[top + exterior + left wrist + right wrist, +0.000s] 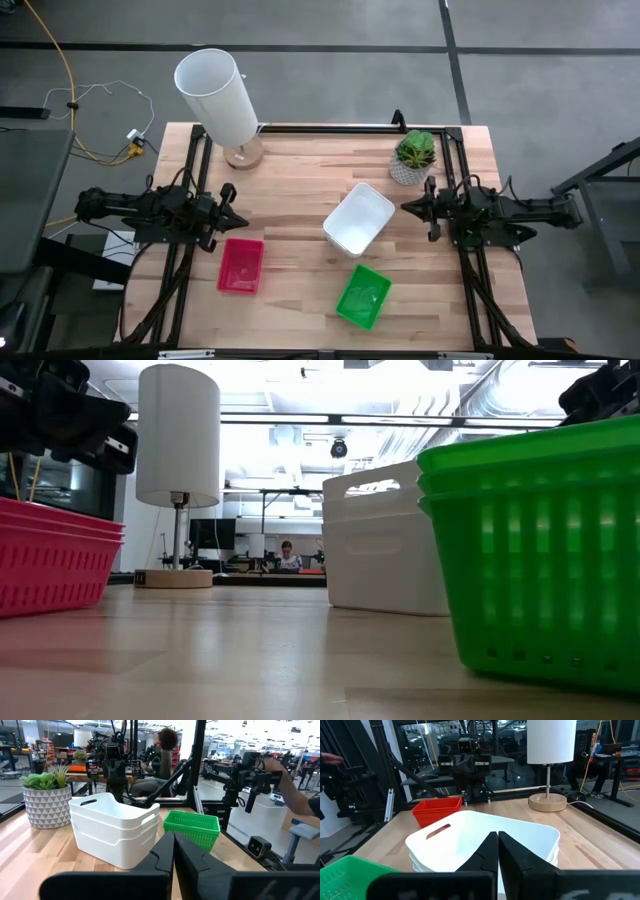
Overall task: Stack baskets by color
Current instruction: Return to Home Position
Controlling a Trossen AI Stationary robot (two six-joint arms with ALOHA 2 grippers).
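Left gripper (238, 208) at left edge of table (300, 180), fingers pressed together, empty; red basket stack (241, 266) just beside it, nearer the front edge; white basket stack (359, 218) mid-table; green basket stack (363, 296) near the front edge; right gripper (408, 207) at right edge by potted plant (414, 155), fingers pressed together, empty.
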